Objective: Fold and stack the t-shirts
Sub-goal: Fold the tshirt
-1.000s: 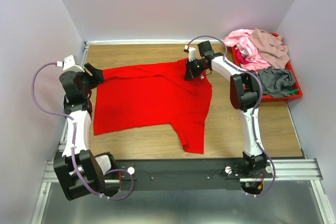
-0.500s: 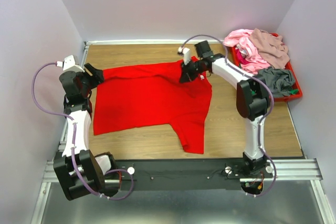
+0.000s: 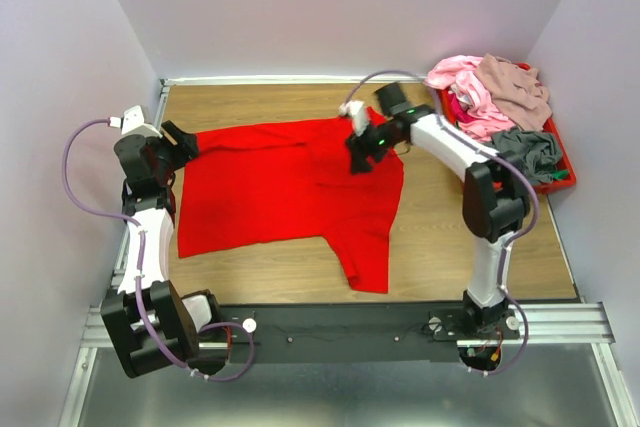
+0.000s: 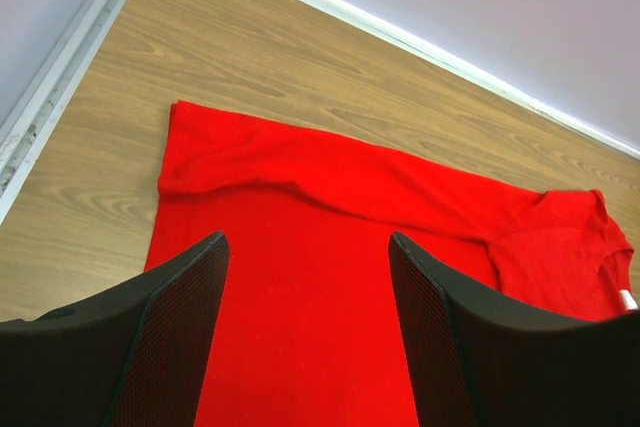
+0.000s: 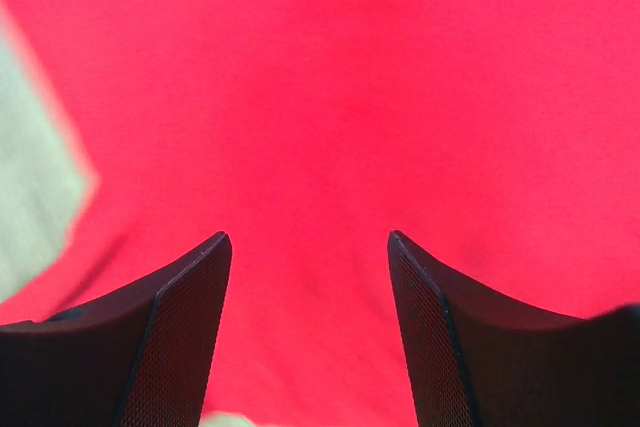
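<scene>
The red t-shirt (image 3: 290, 187) lies spread across the middle of the worktop (image 3: 450, 237), hem to the left, collar to the right, one sleeve pointing at the near edge. It looks ready for its next fold, with the far side and its sleeve already folded in. A folded-over flap runs along its far edge, and that is best left in place. The right fingers (image 3: 362, 160) hang low over the cloth near the collar, spread, with nothing between them. The left fingers (image 3: 186, 141) are spread too and hold nothing, just beside the shirt's far left corner. Each pair should probably pinch the far edge at matching points, taking every layer, then lift only a little and carry the cloth toward the near side together so the hem stays straight

Plain pale walls (image 3: 340, 7) close in the back and both sides. The worktop is wood-grain, bare around the shirt. At its far right corner a red tray (image 3: 565, 175) holds a pink t-shirt (image 3: 462, 82), a mauve-beige t-shirt (image 3: 515, 87) and a grey t-shirt (image 3: 525, 152), all crumpled and unfolded
</scene>
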{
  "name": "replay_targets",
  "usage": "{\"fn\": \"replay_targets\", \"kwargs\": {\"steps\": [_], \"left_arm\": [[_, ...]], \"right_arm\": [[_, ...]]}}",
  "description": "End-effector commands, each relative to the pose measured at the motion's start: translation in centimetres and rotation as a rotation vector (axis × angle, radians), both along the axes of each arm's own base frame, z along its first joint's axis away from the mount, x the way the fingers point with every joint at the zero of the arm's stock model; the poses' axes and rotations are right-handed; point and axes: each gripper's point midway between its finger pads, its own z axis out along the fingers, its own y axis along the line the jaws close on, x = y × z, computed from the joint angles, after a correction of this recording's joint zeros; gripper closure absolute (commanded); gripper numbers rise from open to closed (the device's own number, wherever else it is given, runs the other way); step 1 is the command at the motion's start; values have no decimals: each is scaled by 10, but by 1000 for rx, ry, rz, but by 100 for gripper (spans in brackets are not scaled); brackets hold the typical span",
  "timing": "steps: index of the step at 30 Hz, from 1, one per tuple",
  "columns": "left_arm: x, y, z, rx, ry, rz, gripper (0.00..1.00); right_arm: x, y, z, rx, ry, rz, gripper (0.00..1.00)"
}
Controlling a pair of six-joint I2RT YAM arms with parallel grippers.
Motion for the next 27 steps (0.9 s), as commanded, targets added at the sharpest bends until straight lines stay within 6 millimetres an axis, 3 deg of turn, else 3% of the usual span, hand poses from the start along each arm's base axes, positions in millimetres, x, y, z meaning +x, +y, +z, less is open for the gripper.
{"fn": "replay_targets", "kwargs": {"steps": [1, 2, 3, 5, 8, 13, 16, 22, 25, 27], "left_arm": [[1, -7, -5, -4, 5, -32, 27], [0, -7, -6, -8, 6, -31, 27], [0, -7, -6, -6, 6, -30, 27], [1, -8, -4, -6, 2, -35, 27], [0, -7, -3, -5, -1, -33, 27], [0, -7, -2, -4, -3, -33, 27], [0, -7, -2, -1, -3, -35, 27], [0, -7, -1, 0, -6, -34, 27], [0, -8, -1, 3, -7, -36, 27], [0, -7, -1, 2, -7, -36, 27]], "right_arm": [[75, -68, 20, 42, -5, -373, 29], [89, -95, 13, 45, 53, -517, 30], [92, -107, -6, 35, 110, -566, 30], [98, -133, -24, 26, 164, -664, 30], [103, -151, -51, -15, 203, -738, 30], [106, -158, -73, -49, 234, -772, 32], [99, -155, -80, -37, 273, -761, 39], [90, -148, -88, 1, 347, -747, 66], [95, -161, -86, -18, 325, -788, 84], [103, -182, -85, -47, 292, -842, 91]]}}
